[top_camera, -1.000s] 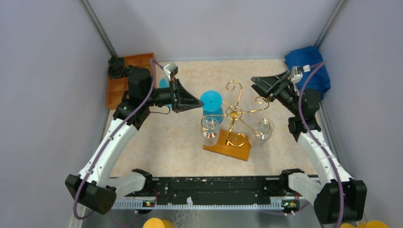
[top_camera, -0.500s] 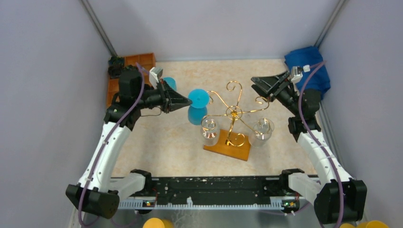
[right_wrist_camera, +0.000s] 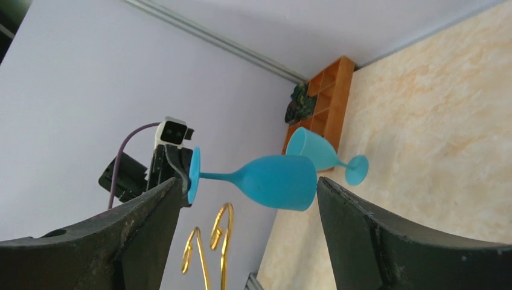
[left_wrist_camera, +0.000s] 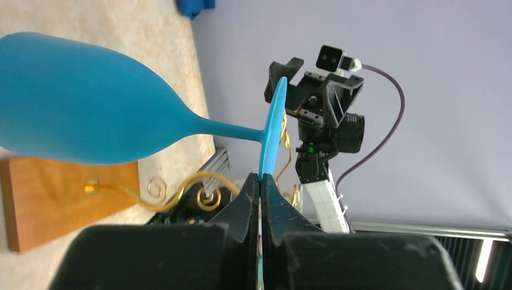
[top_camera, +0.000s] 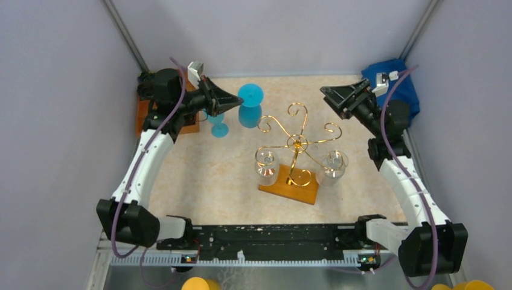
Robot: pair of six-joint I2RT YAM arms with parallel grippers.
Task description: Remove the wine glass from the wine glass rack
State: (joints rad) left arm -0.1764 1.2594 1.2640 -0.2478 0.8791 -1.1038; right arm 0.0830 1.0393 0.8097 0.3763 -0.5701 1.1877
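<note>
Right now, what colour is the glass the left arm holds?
The glass is blue; left wrist view.

Wine glass point(top_camera: 249, 115): opaque blue, off the rack, held above the worktop point(top_camera: 199, 181) behind and left of it. Inverted and tilted, foot disc uppermost, its rim pinched in the closed left end effector point(top_camera: 237, 102).

Wine glass rack point(top_camera: 296, 144): gold wire, scroll-tipped arms radiating from a central post. Upright on an orange-brown wooden base, mid-worktop.

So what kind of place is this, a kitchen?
Probably a robot test booth, not a kitchen: plain lilac walls box in a beige table, with two white-and-black robot arms bolted at its edge.
</note>
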